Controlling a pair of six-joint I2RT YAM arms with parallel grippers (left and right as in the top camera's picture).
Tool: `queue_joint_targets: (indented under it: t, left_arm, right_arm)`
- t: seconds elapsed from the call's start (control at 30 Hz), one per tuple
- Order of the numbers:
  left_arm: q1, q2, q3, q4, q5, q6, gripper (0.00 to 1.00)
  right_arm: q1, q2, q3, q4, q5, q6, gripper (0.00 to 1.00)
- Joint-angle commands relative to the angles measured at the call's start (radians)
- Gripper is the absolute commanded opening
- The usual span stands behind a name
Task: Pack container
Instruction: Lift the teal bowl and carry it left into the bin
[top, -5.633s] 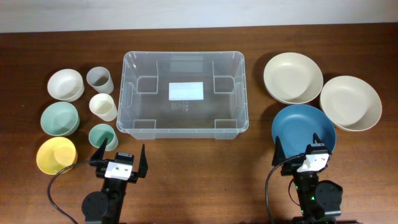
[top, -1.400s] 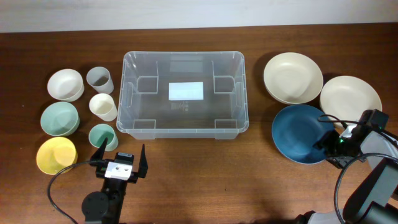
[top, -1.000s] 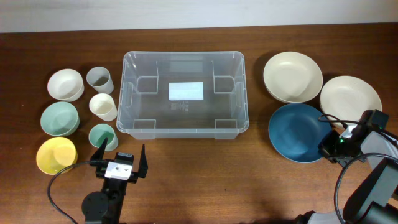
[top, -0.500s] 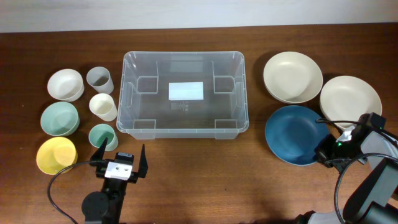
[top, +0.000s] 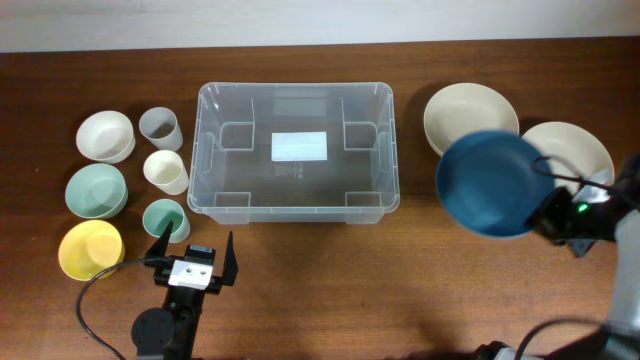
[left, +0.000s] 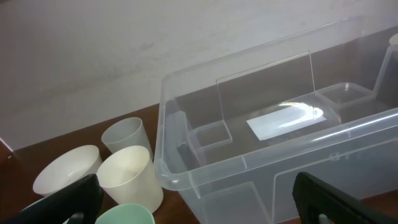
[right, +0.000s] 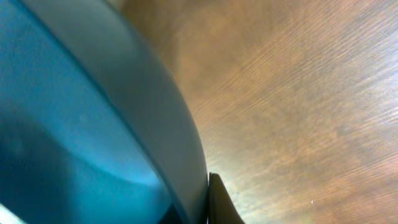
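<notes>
The right gripper (top: 550, 212) is clamped hard on the rim of the blue bowl (top: 485, 185). In the right wrist view one dark finger (right: 217, 200) presses the outside of the rim, and the bowl fills the left part of the frame. Half a second ago this bowl lay flat on the table (top: 420, 290), at the near right. Now it is off the wood and held roughly level, and from overhead it covers part of the two cream bowls (top: 455, 108) beyond it. I judge that the pickup is done and the carry toward the container (top: 295, 88) comes next. The container sits in the middle of the table, left of the lifted bowl, with nothing in it.

The bowl is smooth, matte, deep blue and wide but shallow, with a thin rounded lip. It is held at one edge only, so it will probably swing. The container is clear, glossy plastic with rounded corners, moulded ribs inside and a white label on its base.

The left gripper (top: 195, 252) rests at the near left with its fingers spread fully apart, holding nothing. Beyond it stand small bowls and cups in white (top: 105, 135), grey (top: 160, 127), cream (top: 165, 171), green (top: 96, 190) and yellow (top: 89, 250), all untouched.
</notes>
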Motion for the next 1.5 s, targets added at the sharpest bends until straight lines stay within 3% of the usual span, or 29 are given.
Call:
queue_joint_targets:
  t: [0.0, 0.13, 0.27, 0.4, 0.57, 0.73, 1.03, 1.47]
  left_arm:
    - [0.006, -0.007, -0.002, -0.006, -0.007, 0.015, 1.0]
    - [0.006, -0.007, -0.002, -0.006, -0.007, 0.015, 1.0]
    - [0.006, -0.007, -0.002, -0.006, -0.007, 0.015, 1.0]
    - [0.006, -0.007, -0.002, -0.006, -0.007, 0.015, 1.0]
    - [0.006, -0.007, -0.002, -0.006, -0.007, 0.015, 1.0]
    - [0.006, -0.007, -0.002, -0.006, -0.007, 0.015, 1.0]
    - [0.006, -0.007, -0.002, -0.006, -0.007, 0.015, 1.0]
    - [0.006, -0.007, -0.002, -0.006, -0.007, 0.015, 1.0]
  right_arm:
    - [-0.003, -0.084, 0.184, -0.066, -0.034, -0.009, 0.03]
    - [0.019, -0.127, 0.331, -0.074, -0.049, 0.093, 0.03]
    - [0.133, -0.148, 0.409, -0.016, -0.075, 0.203, 0.04]
    - [0.356, -0.138, 0.41, 0.123, -0.023, 0.334, 0.04]
    - [0.727, -0.031, 0.41, 0.283, 0.187, 0.458, 0.04]
    - [0.925, 0.108, 0.41, 0.394, 0.266, 0.515, 0.04]
    - [1.098, 0.378, 0.41, 0.541, 0.267, 0.601, 0.04]
    - [1.149, 0.516, 0.41, 0.538, 0.235, 0.627, 0.04]
